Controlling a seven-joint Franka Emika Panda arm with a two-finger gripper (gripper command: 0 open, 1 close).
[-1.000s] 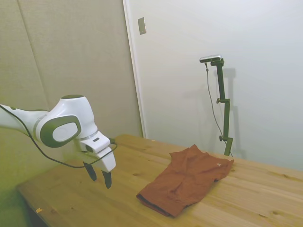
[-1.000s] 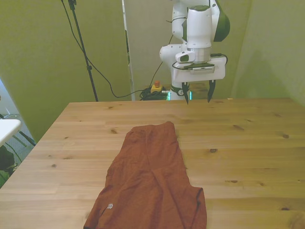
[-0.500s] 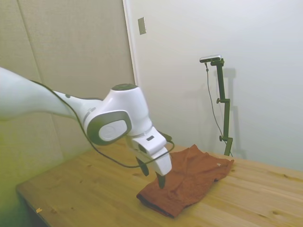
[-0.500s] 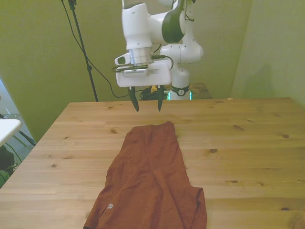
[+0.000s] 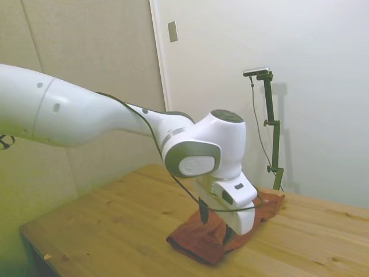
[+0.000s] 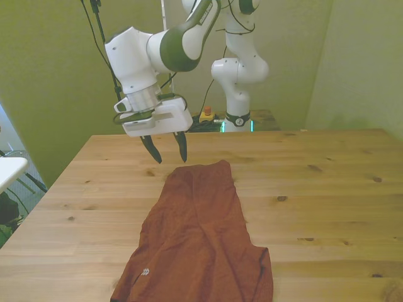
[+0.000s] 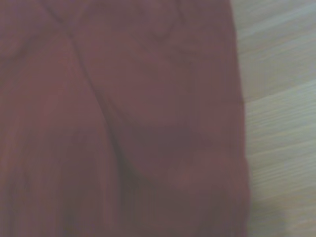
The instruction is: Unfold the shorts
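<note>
Matt cloth shorts, wooden table

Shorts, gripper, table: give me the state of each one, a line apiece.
Shorts: folded, lying flat on the table, not gripped.
Gripper: open, holding nothing, above the table beside the shorts' far corner, on the front view's left.
Table: wooden top, carrying the shorts.

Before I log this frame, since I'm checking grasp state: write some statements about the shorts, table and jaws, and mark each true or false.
1. The rust-red soft fabric shorts lie on the wooden table. True.
2. The white arm's two-finger gripper has its jaws shut on the shorts. False: the jaws are open and hold nothing.
3. The gripper hangs above the table near the shorts' far end. True.
4. The shorts hang off the table's edge on the front view's right. False: they lie left of middle, on the table.
</note>
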